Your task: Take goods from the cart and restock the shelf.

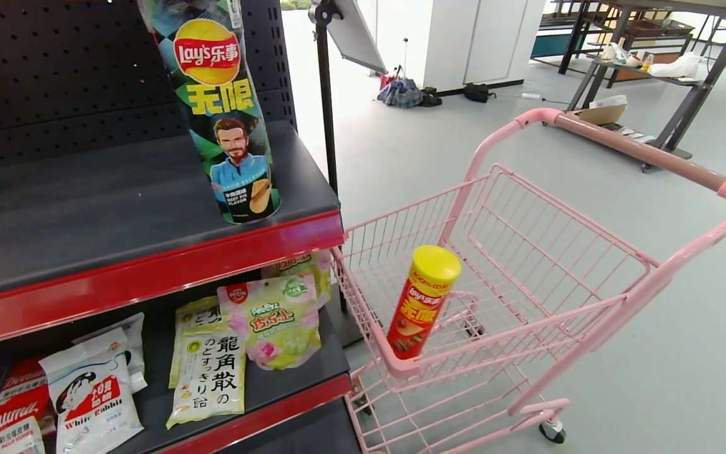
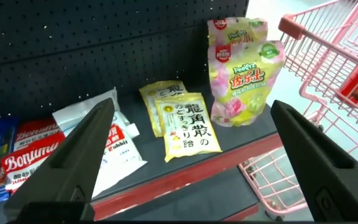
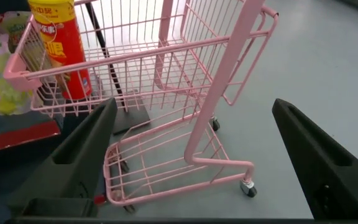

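A red chip can with a yellow lid (image 1: 423, 302) stands upright in the front left corner of the pink cart (image 1: 590, 132), just right of the shelf. A tall green and black chip can (image 1: 230, 113) stands upright on the dark upper shelf (image 1: 86, 208) near its right front edge. My left gripper (image 2: 191, 168) is open, held in front of the lower shelf, facing the candy bags (image 2: 188, 124). My right gripper (image 3: 194, 168) is open and empty, low beside the cart (image 3: 222, 68), with the red can (image 3: 58, 50) farther off behind the basket wires.
The lower shelf (image 1: 287, 407) holds a green and pink bag (image 1: 275, 321), a yellow bag (image 1: 208, 372) and a white bag (image 1: 92, 391). A black stand pole (image 1: 325, 94) rises behind the shelf's right end. Work tables (image 1: 653, 69) stand far back right.
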Controlling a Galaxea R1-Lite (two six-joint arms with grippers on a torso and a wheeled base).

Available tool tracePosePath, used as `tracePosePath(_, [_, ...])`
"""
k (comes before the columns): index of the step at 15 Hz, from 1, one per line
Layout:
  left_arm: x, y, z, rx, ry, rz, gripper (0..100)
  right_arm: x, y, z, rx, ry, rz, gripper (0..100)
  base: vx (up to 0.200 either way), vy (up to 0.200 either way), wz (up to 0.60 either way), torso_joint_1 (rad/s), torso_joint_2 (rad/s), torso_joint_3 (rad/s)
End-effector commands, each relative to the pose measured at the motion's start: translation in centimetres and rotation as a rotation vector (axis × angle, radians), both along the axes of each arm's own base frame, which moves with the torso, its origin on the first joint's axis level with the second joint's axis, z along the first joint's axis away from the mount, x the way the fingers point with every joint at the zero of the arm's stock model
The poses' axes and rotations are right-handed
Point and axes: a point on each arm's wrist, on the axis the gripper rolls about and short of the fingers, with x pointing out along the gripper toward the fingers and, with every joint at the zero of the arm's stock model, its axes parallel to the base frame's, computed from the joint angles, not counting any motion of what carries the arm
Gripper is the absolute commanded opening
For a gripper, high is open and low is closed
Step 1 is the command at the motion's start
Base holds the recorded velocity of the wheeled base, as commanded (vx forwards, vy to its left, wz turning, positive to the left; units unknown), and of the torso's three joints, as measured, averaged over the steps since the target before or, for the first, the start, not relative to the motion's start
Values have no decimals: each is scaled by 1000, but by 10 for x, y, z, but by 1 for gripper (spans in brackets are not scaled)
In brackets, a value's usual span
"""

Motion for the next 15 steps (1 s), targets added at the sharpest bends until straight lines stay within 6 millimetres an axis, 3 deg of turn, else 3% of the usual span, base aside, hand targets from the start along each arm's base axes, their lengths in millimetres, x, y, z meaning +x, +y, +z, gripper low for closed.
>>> tracePosePath(1, [0,0,0,0,1,0,100,0,0,0,-11,-4,6,100,0,0,0,-22,76,41])
tracePosePath(2, [0,0,0,0,1,0,100,-3,0,27,0,-59,39,100,0,0,0,0,0,0])
tracePosePath(3, [0,0,0,2,1,0,100,16,1,103,101,-14,79,100,0,0,0,0,0,0])
tracePosePath(4, [0,0,0,2,1,0,100,29,2,134,162,-4,129,100,0,0,0,0,0,0])
tracePosePath(5, [0,0,0,3,1,0,100,47,7,143,122,61,284,100,0,0,0,0,0,0])
tracePosePath(7, [0,0,0,0,1,0,100,104,18,145,70,146,383,100,0,0,0,0,0,0])
tracePosePath(8, [0,0,0,0,1,0,100,133,29,139,71,151,442,100,0,0,0,0,0,0])
tracePosePath(9, [0,0,0,2,1,0,100,150,38,122,72,202,490,100,0,0,0,0,0,0])
tracePosePath(11, [0,0,0,2,1,0,100,177,58,87,69,331,600,100,0,0,0,0,0,0])
tracePosePath(15, [0,0,0,2,1,0,100,210,84,55,62,395,741,100,0,0,0,0,0,0])
